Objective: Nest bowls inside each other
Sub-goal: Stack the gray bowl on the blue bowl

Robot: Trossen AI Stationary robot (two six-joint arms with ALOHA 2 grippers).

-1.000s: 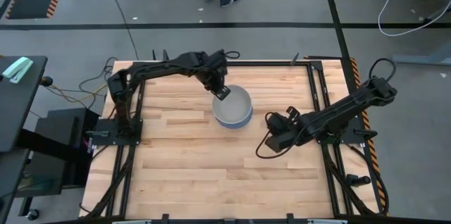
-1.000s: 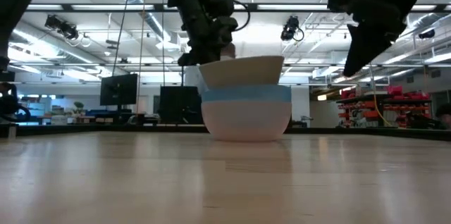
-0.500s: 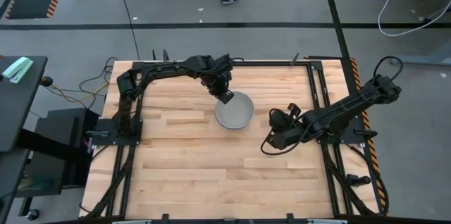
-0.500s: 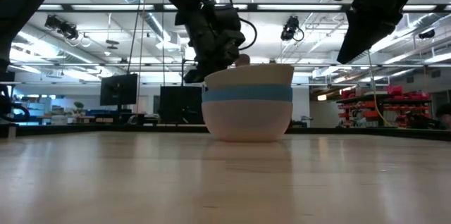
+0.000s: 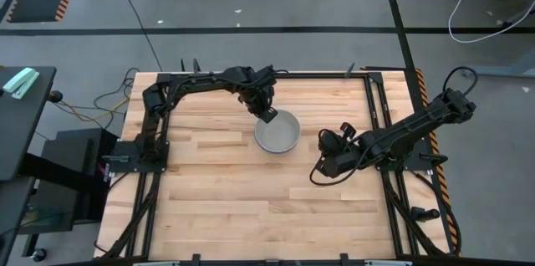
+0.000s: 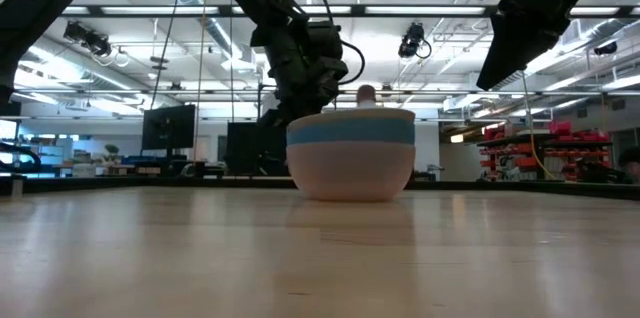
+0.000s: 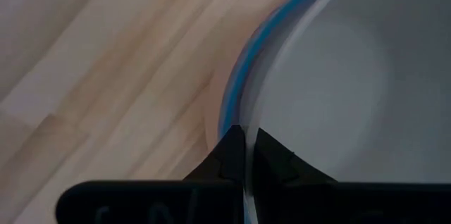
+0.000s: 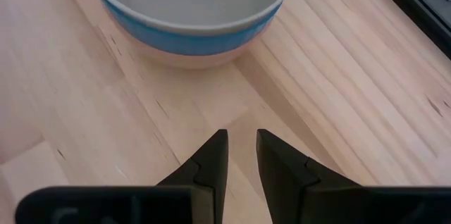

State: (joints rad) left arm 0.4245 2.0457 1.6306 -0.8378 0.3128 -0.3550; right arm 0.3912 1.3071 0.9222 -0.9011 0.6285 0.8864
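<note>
The three bowls stand nested in one stack (image 5: 277, 133) at the table's middle. In the low view the salmon-pink bowl (image 6: 350, 173) rests by its base on the wood, the blue bowl (image 6: 350, 132) shows as a band above it, and the grey-white bowl (image 6: 350, 115) shows only as a thin rim on top. My left gripper (image 5: 267, 115) is at the stack's far-left rim, shut on the grey-white bowl. My right gripper (image 5: 322, 166) hangs above the table to the right of the stack, slightly open and holding nothing. My left gripper (image 7: 244, 138) pinches the rim (image 7: 254, 108) of the grey-white bowl on the stack's far-left side, one finger inside the bowl and one outside. The fingers come from above, pointing down. The bowl sits level inside the blue bowl (image 7: 234, 86).
A dark frame (image 5: 374, 107) runs round the tabletop, with both arm bases on it. Bare wood (image 5: 217, 191) lies on the near side of the stack. The floor and room lie beyond the far edge.
My left gripper has moved down and lowered the grey-white bowl into the blue one. A second ago the bowl was tilted and stood well above the blue rim; now it sits level with only its rim showing. The gripper has kept its hold.
</note>
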